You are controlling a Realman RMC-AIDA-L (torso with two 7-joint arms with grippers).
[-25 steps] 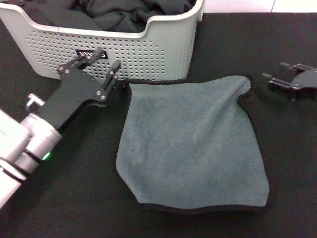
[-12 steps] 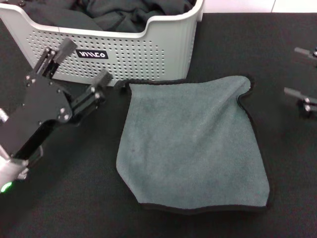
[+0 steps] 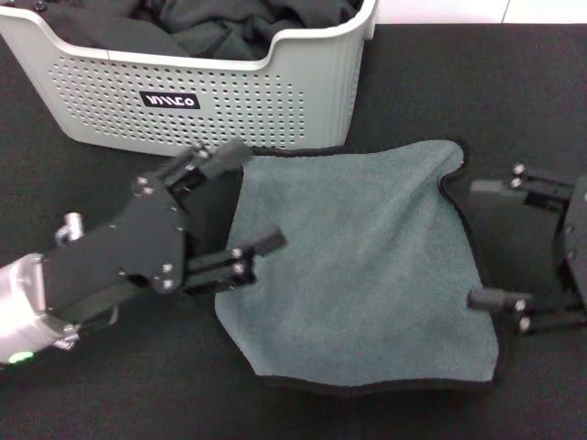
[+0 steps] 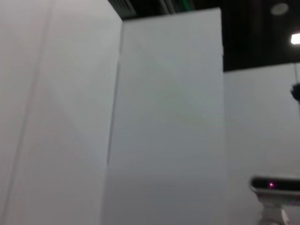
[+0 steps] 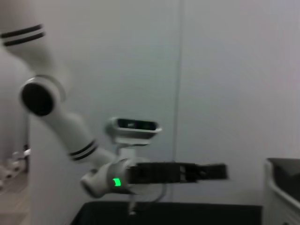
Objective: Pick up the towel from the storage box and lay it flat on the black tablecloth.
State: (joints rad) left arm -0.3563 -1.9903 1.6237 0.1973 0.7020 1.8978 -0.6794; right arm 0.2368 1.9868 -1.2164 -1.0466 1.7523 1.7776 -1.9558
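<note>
Here the towel [image 3: 358, 266] lies spread over the lower middle of the head view, flat on the black tablecloth [image 3: 138, 394], with its black hem showing along the bottom edge and up the right side. Its top right corner is bumped up into a soft fold, and its top edge runs just below the box.

The left claw [image 3: 246, 203] comes in from the lower left of the frame, turned on its side, with its jaws spread wide. One finger reaches across the top left corner of the towel, while the other finger lies over the left edge lower down. Nothing is held between them. A green light glows on the arm at the far lower left.

The right claw [image 3: 492, 243] sits at the right edge of the frame, also turned sideways and spread open, empty. Its upper finger is just beside the right hem of the towel, and its lower finger tip overlaps that hem.

Farther back, the box [image 3: 303, 87] fills the upper left, standing on the tablecloth with its dotted wall and black label facing the camera. Dark cloths [image 3: 229, 23] are heaped inside it.

The right wrist view shows the left arm [image 5: 70, 136] and a corner of the box against a pale wall. The left wrist view shows mostly pale wall panels.
</note>
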